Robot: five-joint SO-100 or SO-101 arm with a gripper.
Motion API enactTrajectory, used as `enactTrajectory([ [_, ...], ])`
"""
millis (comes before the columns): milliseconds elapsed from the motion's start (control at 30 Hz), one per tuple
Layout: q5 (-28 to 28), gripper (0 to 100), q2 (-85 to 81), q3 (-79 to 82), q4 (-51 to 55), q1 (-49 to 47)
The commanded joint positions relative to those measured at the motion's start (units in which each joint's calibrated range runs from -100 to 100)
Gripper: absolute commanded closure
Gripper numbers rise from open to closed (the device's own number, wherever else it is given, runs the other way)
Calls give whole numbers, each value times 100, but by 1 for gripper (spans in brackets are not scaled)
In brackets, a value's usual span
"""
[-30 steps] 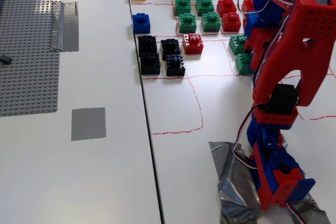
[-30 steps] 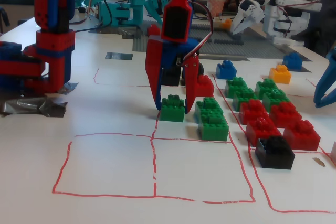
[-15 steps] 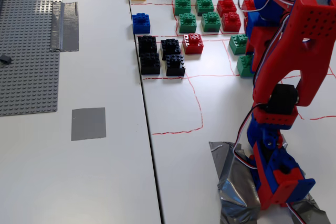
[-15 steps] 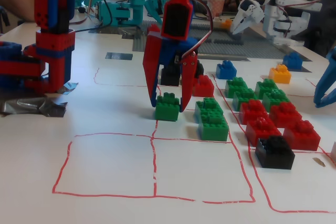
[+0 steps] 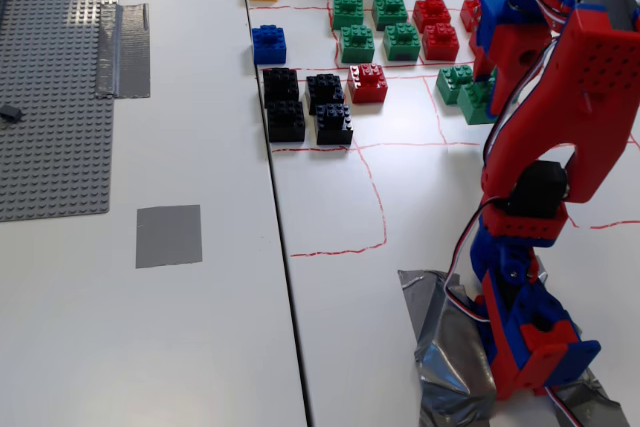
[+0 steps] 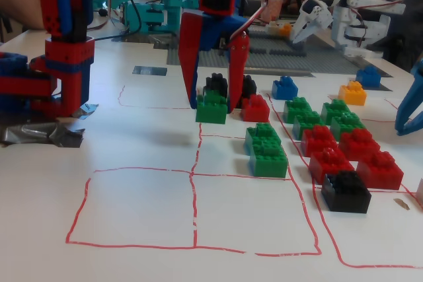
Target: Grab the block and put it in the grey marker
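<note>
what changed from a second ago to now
The red and blue pincer closed on the small green studded brick and lifted it off the white table; a shadow now lies beneath it. A second ago the brick sat on the table between the open fingers. The flat grey tape square, the other green, red and black bricks and the grey studded baseplate stayed put.

one fixed view high, looking down, another low at table level, both sharing brick rows [image 5: 390, 27]
</note>
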Motion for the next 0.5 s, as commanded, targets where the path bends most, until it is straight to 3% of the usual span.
enactTrajectory([
  [0, 59, 100, -511, -590, 214, -185],
  [467, -103, 100, -610, -1317, 1025, -1313],
])
